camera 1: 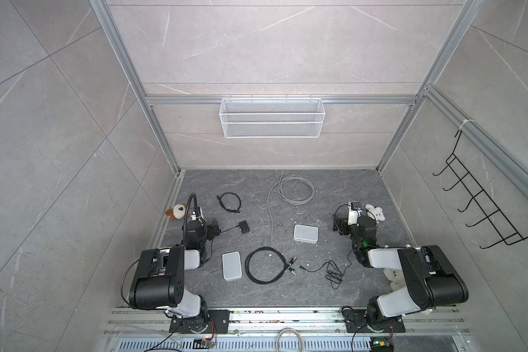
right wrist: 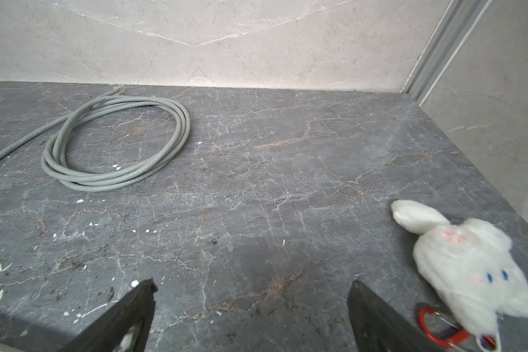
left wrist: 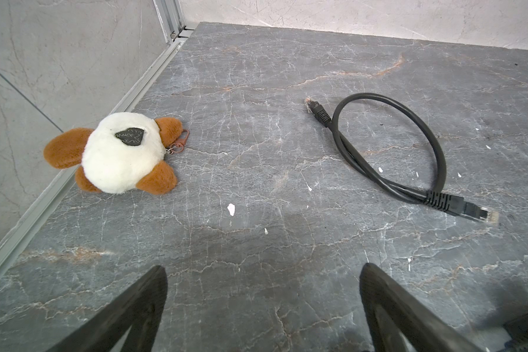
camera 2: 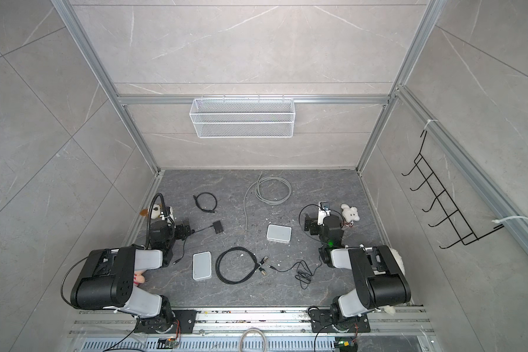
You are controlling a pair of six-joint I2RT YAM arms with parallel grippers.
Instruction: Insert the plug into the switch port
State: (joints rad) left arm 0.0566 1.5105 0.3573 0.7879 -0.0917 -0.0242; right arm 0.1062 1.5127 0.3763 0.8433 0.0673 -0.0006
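Walled on three sides, the dark marble desk (camera 1: 333,189) carried everything loose, with nothing plugged in. The left gripper (left wrist: 262,269) gaped empty near a brown plush (left wrist: 119,155), and the right gripper (right wrist: 252,283) gaped empty near a white plush (right wrist: 470,268). Outward, one white switch (camera 1: 231,265) lay toward the front edge and a second switch (camera 1: 306,233) nearer the middle. The plugs (camera 1: 292,261) of a coiled black cable (camera 1: 247,266) lay between them, untouched. Grasp and insertion both seemingly remained — mid-desk room looked ample, the side edges close.
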